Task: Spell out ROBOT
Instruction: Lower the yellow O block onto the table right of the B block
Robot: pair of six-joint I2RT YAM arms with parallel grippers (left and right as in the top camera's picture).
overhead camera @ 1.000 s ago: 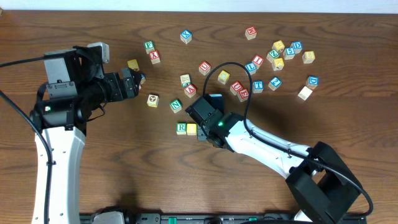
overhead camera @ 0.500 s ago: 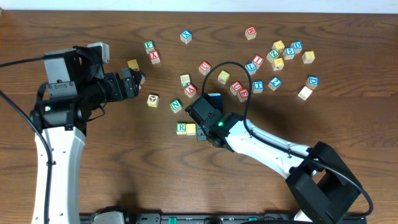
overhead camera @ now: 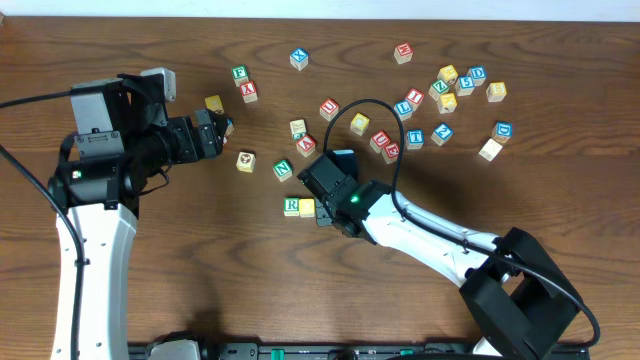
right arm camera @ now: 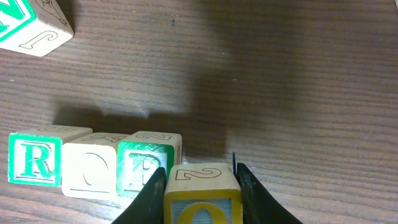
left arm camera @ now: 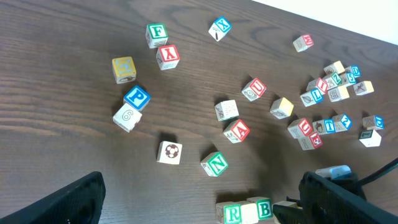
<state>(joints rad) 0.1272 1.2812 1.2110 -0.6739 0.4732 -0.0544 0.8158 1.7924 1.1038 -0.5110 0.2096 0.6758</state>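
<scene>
Clamping, right gripper: jaws closed on a yellow-faced O cube, one finger on each side of it.
Held cube, place: low at the near right end of the row, just beside the B cube; whether it touches the table or the B, I cannot tell.
Row so far: R cube, then a pale middle cube, then the B, side by side and touching, green letters facing the wrist camera.
Row, from overhead: the R and its neighbour sit just left of the right gripper; the B is hidden under it.
T cube: a blue letter that reads like a T, well apart among the scattered cubes on the right.
N cube: green-lettered, loose, beyond the row.
Left gripper: jaws spread wide, nothing between them, well off to the left.
</scene>
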